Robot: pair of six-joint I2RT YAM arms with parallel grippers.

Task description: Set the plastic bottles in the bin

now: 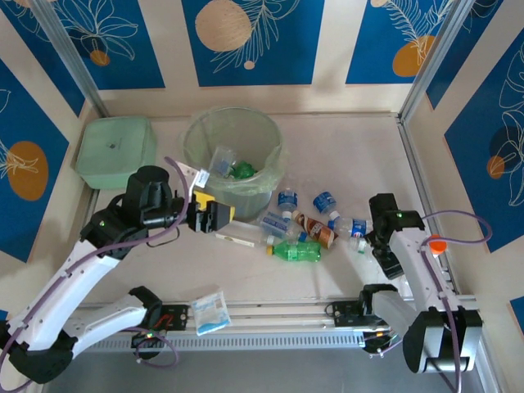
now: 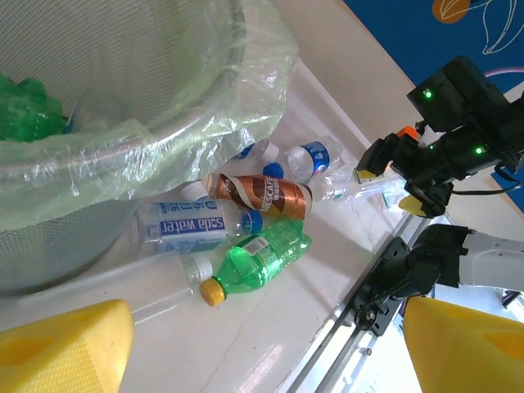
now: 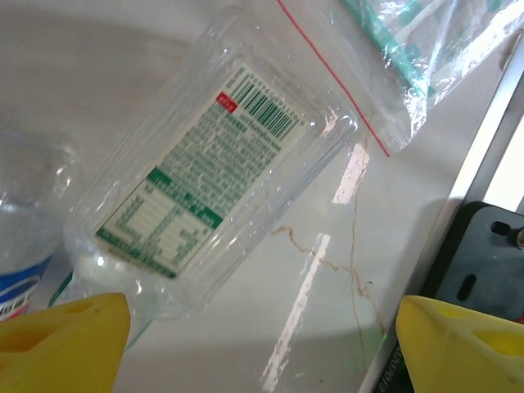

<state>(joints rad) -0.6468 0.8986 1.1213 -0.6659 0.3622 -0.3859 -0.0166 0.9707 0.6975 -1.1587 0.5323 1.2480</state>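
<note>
The bin (image 1: 233, 147), round and pale green with a clear liner, stands at the back and holds green and clear bottles. Right of it on the table lie several plastic bottles: a green one (image 1: 296, 250), a brown-labelled one (image 1: 316, 230) and blue-labelled ones (image 1: 286, 199). My left gripper (image 1: 216, 219) hovers open beside the bin, above a long clear bottle (image 1: 237, 238). In the left wrist view the green bottle (image 2: 258, 258) lies ahead of my open left gripper (image 2: 266, 352). My right gripper (image 3: 266, 352) hangs open over a clear flat bottle (image 3: 205, 188) with a green-and-white label, nothing between its fingers.
A square pale-green lidded box (image 1: 116, 150) sits left of the bin. A white-and-blue packet (image 1: 210, 311) lies near the front rail (image 1: 278, 315). A clear zip bag (image 3: 426, 41) lies beyond the flat bottle. A metal post (image 1: 413, 164) runs along the right side.
</note>
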